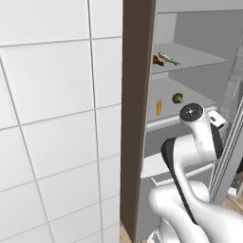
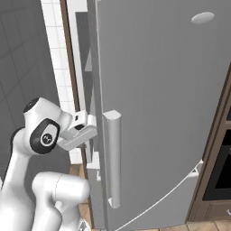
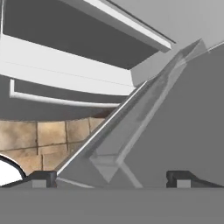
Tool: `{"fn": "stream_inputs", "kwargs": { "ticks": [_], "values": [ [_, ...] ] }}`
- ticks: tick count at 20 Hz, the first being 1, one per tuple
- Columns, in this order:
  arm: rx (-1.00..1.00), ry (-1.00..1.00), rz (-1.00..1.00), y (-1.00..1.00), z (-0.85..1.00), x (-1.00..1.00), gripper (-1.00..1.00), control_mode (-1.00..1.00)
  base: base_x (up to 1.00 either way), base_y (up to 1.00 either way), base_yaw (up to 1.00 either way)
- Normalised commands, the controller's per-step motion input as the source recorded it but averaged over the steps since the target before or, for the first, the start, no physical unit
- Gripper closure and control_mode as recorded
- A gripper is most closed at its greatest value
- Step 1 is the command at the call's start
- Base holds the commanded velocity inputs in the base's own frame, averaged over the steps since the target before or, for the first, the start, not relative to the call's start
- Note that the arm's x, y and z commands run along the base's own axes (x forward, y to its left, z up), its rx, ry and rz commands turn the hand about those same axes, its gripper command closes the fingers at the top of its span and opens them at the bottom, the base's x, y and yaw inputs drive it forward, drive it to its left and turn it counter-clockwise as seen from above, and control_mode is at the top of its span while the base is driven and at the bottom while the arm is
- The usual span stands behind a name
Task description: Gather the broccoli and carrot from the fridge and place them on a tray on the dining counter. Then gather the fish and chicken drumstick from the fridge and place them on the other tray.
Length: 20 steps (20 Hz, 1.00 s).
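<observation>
Beside the fridge door [image 2: 153, 113], pincer [image 3: 111, 178] gapes wide, seemingly angled downward.

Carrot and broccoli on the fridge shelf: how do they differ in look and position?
The carrot is orange, slim and long; the broccoli is green, round and clumped. The carrot sits near the shelf's front edge at the left; the broccoli lies further back and to the right. Both rest on the same lower shelf, apart from each other.

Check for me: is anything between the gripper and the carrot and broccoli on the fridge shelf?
Yes. The gripper, open, sits low against the edge of the fridge door, below the shelf holding the carrot and broccoli. The shelf's front lip lies between them.
</observation>
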Motion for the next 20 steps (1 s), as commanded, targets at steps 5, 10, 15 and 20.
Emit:
{"fn": "stream_inputs", "kwargs": {
  "ticks": [5, 10, 15, 20],
  "values": [
    [0.00, 0.08, -0.04, -1.00, 0.00, -0.05, -1.00, -1.00, 0.00, 0.00, 0.00],
    [0.05, 0.07, -0.02, -1.00, 0.00, -0.04, -1.00, -1.00, 0.00, 0.00, 0.00],
    [0.04, 0.07, -0.01, -1.00, 0.00, -0.01, -1.00, -1.00, 0.00, 0.00, 0.00],
    [0.04, 0.01, 0.00, -1.00, 0.02, 0.00, -1.00, -1.00, 0.00, 0.00, 0.00]
  ]
}}
